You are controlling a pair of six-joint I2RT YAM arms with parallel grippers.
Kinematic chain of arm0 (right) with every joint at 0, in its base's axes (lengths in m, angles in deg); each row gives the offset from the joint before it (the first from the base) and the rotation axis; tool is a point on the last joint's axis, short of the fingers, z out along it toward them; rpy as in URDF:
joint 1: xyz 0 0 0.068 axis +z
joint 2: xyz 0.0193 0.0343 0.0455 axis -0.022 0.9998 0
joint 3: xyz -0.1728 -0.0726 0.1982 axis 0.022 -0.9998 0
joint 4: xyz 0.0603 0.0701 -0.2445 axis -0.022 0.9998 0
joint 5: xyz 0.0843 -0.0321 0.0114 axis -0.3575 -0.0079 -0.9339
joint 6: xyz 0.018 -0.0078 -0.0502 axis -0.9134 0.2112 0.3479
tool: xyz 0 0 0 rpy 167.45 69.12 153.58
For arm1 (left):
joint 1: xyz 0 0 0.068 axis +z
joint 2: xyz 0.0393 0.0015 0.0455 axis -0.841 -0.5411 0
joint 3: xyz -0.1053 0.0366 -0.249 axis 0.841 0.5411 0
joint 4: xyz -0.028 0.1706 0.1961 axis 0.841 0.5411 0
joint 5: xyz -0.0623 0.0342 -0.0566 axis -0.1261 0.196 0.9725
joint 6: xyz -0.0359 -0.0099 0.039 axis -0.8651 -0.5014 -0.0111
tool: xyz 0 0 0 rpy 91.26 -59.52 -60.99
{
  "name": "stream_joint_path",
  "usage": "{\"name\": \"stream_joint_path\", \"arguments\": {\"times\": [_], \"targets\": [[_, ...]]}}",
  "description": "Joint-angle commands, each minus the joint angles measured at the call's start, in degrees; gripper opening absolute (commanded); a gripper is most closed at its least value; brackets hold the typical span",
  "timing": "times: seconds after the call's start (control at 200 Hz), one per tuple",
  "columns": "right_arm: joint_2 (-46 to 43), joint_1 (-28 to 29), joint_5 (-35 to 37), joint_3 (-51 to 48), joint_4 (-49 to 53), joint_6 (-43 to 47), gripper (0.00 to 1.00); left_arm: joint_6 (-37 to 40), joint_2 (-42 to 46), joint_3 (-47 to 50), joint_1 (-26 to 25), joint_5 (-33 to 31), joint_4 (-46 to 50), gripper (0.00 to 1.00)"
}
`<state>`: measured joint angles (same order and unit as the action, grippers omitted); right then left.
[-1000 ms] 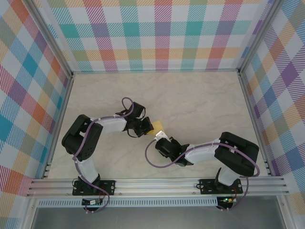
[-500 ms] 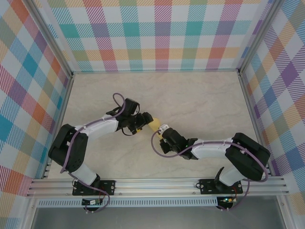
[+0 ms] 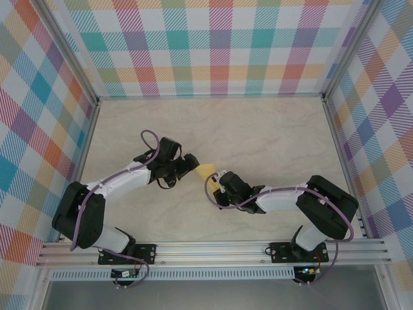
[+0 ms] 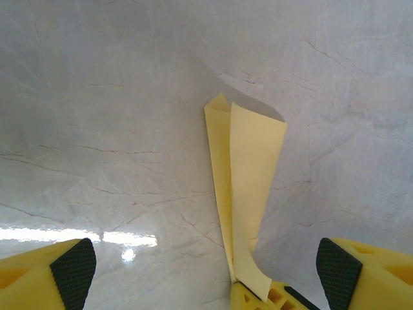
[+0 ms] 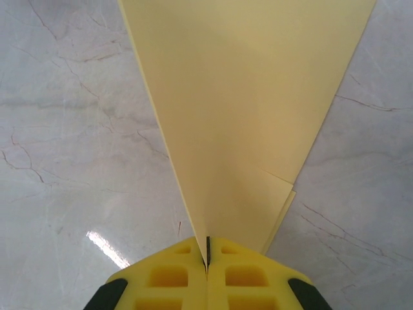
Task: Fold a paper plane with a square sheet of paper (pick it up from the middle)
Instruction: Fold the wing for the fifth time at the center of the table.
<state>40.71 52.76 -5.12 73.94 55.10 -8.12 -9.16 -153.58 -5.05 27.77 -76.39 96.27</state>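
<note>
The left pincer [image 3: 188,165], having just let go, is standing with jaws apart and drawing back from the paper plane [image 3: 205,171]. The right pincer [image 5: 207,258] is clamping its narrow end over the surface [image 3: 271,135].

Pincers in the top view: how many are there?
2. The left pincer, open, is left of the folded yellow paper; the right pincer, shut, holds its other end.

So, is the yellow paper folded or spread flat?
Folded: the yellow paper shows overlapping layers meeting along a crease, and the right hand pinches its narrow end.
</note>
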Motion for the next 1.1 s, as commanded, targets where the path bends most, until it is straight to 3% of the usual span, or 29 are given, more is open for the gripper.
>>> {"name": "stream_joint_path", "arguments": {"times": [0.0,0.145,0.3,0.495,0.71,1.015,1.095], "targets": [[-0.2,-0.3,-0.9,-1.8,-3.8,-3.8,0.06,-1.3,1.3,1.8,0.6,1.9,-1.6,0.91],[-0.3,-0.4,-1.6,-4.0,-7.8,-3.2,0.06,-2.1,-1.7,1.5,0.6,6.0,-5.7,0.90],[-0.1,-0.4,-2.1,-4.2,-8.8,0.8,0.06,-2.4,-8.4,-0.7,0.6,11.3,-8.3,0.81],[-0.9,-0.4,-2.2,-5.2,-9.4,6.1,0.06,-1.8,-13.3,-3.4,0.6,12.7,-7.8,0.70],[-0.8,-0.4,-2.7,-4.7,-8.0,12.3,0.07,-0.2,-16.2,-7.0,0.6,13.1,-4.9,0.69],[-0.6,-0.4,-1.6,-4.4,-7.5,14.5,0.09,0.3,-17.7,-7.3,0.6,13.9,-2.6,0.27],[-1.2,-0.4,-2.5,-4.4,-6.6,13.8,0.14,0.9,-17.5,-7.7,0.6,13.3,0.2,0.12]]}}
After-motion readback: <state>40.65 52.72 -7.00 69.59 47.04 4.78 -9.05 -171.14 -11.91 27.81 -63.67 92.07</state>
